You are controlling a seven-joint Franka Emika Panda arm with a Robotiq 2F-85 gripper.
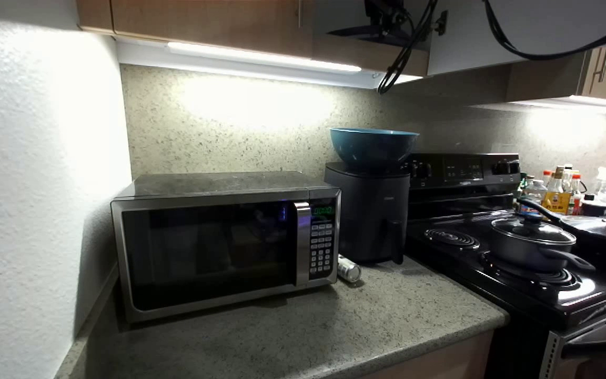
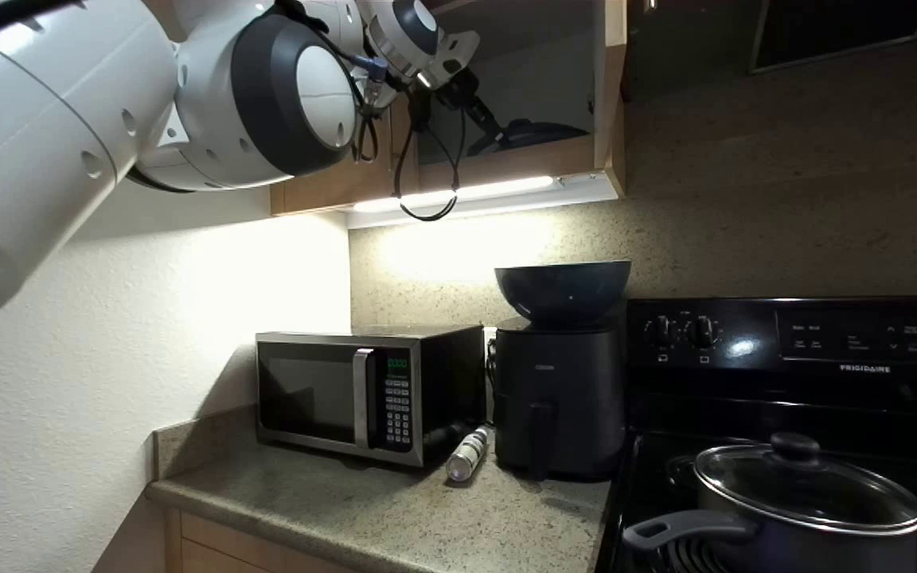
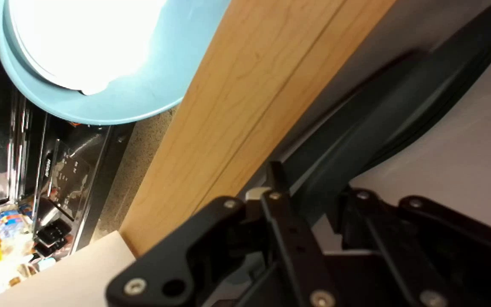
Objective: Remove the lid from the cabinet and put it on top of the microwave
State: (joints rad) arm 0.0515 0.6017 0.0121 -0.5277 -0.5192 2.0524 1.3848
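The lid (image 1: 355,32) lies in the open wall cabinet (image 1: 208,23) as a dark bluish disc. It also shows at the cabinet's bottom (image 2: 542,137). In the wrist view the lid (image 3: 371,123) is a dark, blurred band seen nearly edge-on. My gripper (image 3: 309,183) is inside the cabinet, its two fingers part way apart with a dark part of the lid between them. Whether they press on it cannot be told. An exterior view shows my gripper (image 2: 492,127) at the lid's near edge. The silver-grey microwave (image 1: 219,184) stands below on the counter, also here (image 2: 339,342).
The open cabinet door (image 1: 471,42) sticks out beside my gripper. A blue bowl (image 1: 374,147) sits on a tall dark appliance (image 2: 558,398). A lidded pot (image 2: 809,493) stands on the stove. Black cables (image 2: 427,211) hang from the arm. A can (image 1: 349,268) lies by the microwave.
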